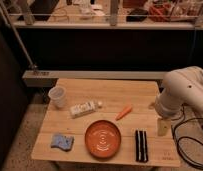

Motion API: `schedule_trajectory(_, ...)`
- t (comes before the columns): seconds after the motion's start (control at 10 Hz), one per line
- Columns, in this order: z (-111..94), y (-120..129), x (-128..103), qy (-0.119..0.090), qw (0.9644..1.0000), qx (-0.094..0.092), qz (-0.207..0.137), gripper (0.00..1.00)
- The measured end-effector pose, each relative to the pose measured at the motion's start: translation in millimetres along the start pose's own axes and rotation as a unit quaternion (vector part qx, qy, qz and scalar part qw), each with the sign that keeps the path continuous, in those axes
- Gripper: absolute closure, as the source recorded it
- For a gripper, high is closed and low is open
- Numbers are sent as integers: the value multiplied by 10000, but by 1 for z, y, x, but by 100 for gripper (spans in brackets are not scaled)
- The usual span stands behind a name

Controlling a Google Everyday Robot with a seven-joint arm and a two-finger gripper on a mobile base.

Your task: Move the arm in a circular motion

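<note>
Gripper (163,128): beige, pointing down over the right edge of the wooden table (110,90), toward the front corner. It is open.

Items on the table, left to right:
- 1 clear cup (57,96), upright, rear left.
- 1 blue sponge (61,142), front left.
- 1 white bottle (85,108), lying on its side.
- 1 orange plate (103,138), front centre.
- 1 carrot (124,112), lying behind the plate and apart from it.
- 1 black bar (140,146), just right of the plate.

The arm (182,95), white, enters from the right frame edge and bends down beside the table's right side.
</note>
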Motion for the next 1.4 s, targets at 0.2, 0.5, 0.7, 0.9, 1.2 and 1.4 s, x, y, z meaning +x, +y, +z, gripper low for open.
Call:
schedule_trajectory(0.2,6,5,-44,-125,9993,-75,-343,20)
schedule_trajectory(0.5,17,-3,-117,-264,9941,-124,-1048,20)
schedule_trajectory(0.7,31,-24,-168,-268,9877,-112,-1536,20)
schedule_trajectory(0.9,43,-65,-206,-225,9826,-35,-1842,20)
schedule_trajectory(1.2,50,-133,-220,-87,9827,141,-1847,20)
schedule_trajectory(1.4,47,-171,-206,55,9851,284,-1693,20)
